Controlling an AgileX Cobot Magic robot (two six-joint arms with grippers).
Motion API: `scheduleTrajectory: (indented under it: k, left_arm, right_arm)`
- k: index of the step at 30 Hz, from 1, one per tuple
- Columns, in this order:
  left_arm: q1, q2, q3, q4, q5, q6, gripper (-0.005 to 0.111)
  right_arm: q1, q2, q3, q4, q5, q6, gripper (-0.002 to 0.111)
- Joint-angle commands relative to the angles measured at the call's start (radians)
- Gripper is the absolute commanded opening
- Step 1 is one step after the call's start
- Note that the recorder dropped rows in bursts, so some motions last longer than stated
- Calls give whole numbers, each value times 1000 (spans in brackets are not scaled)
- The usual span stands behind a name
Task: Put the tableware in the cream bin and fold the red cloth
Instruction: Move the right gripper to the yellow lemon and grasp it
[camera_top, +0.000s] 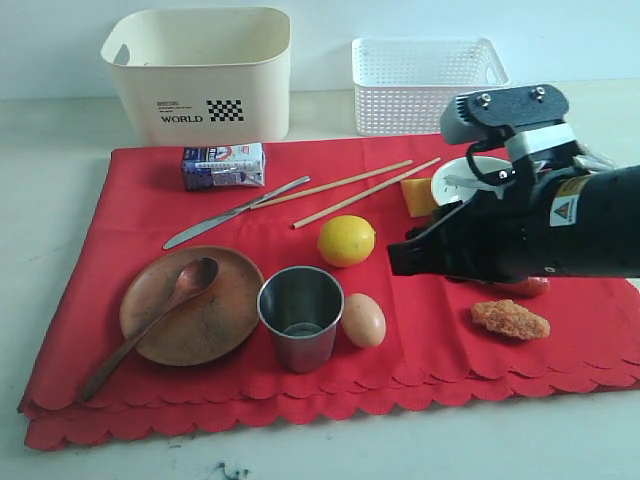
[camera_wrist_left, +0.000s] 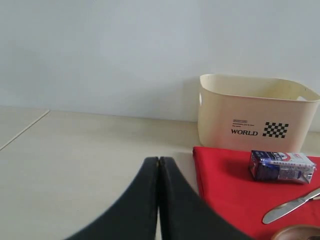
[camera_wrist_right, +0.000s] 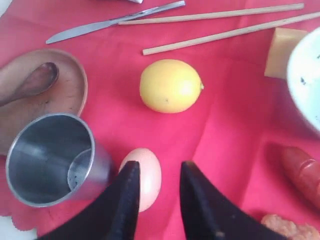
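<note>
The cloth (camera_top: 440, 330) is laid flat but folded over on the table (camera_wrist_left: 75, 150), with the lemon (camera_top: 346, 240) sat roughly mid-cloth, so everything here is placed off that lemon as the exterior view has it.

The cup (camera_top: 300, 315) is stood upright just in front of the lemon and a bit left, with the egg (camera_top: 363, 319) right beside it. Further left of the lemon the plate (camera_top: 215, 310) is found, and the spoon (camera_top: 150, 325) is rested with its bowl on the plate and its handle out over the rim. Behind the lemon the two chopsticks (camera_top: 330, 184) are laid slanted, with the knife (camera_top: 235, 212) behind-left and the carton (camera_top: 223, 165) beyond that. The bowl (camera_top: 470, 175) is to the right of the lemon, mostly hidden by the right arm, with some cheese (camera_wrist_right: 282, 50) between.

The bin (camera_top: 200, 70) is parked off the cloth, far behind-left of the lemon, and the basket (camera_top: 425, 85) behind-right. All the tableware is on the cloth, none in the bin.

The right gripper (camera_wrist_right: 159, 170) is held just right-front of the lemon, fingers parted with nothing gripped and the egg well clear below; it touches nothing. The left gripper (camera_wrist_left: 158, 160) is clenched empty over bare table, off the cloth's edge.
</note>
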Motion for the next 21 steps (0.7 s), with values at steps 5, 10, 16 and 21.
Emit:
scheduleTrajectory:
  k: [5,10,16,21]
  left_arm:
    - [1,-7,2,0,-3,0,2]
    - [1,-7,2,0,-3,0,2]
    - [1,-7,2,0,-3,0,2]
    - [1,-7,2,0,-3,0,2]
  right_arm:
    - [28,107,-90,-12,41,-103,44]
    - [28,212,-153,-14,39,-112,52]
    - [26,312,-221,-70,37,-112,71]
    - [22,372,-288,-143,37,-112,75]
